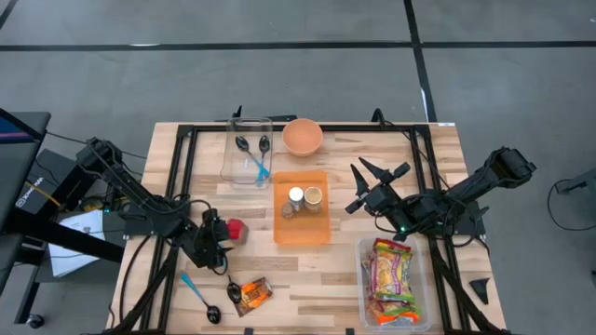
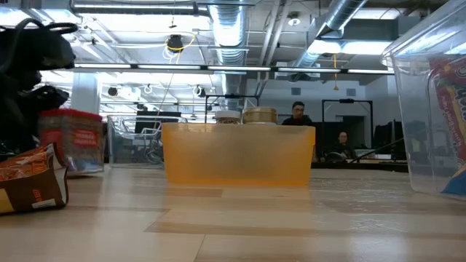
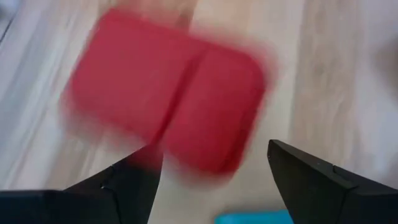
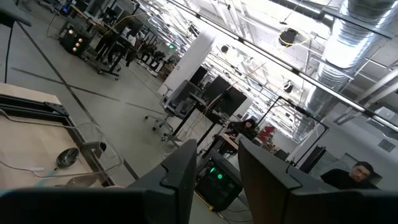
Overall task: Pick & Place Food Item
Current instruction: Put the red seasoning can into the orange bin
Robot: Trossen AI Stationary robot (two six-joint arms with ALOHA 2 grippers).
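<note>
Red food pack point(image 1: 235, 229): it sits on the table's left side, left of the orange tray point(image 1: 301, 233) and a bit farther back than the snack bag point(image 1: 251, 295).

Left gripper point(image 1: 220, 233): it is right at the red pack. In the left wrist view the pack point(image 3: 168, 96) fills the space just ahead of the two dark fingers point(image 3: 134, 183), which stand wide apart. They are not squeezing it. I cannot tell if a finger touches it.

Right gripper point(image 1: 361, 183): it waits on the right side of the table, held up in the air, far from the red pack. Its fingers point(image 4: 180, 168) have a small gap between them and hold nothing (the wrist view looks out at the room, not at the table).

How it will feel: the pack looks like a small, boxy thing with round corners and a line down its middle. I think it is light. It seems to keep its shape, so it may be stiff, but a hard squeeze could dent it. The skin looks smooth, so it might slip.

Where to grab: across the two long sides, near the middle, one finger on each side. Grabbing a corner could make it spin.

Other things: a clear bin point(image 1: 396, 284) of snacks sits near right. Spoons point(image 1: 251, 144) and a bowl point(image 1: 303, 136) sit at the far edge.
</note>
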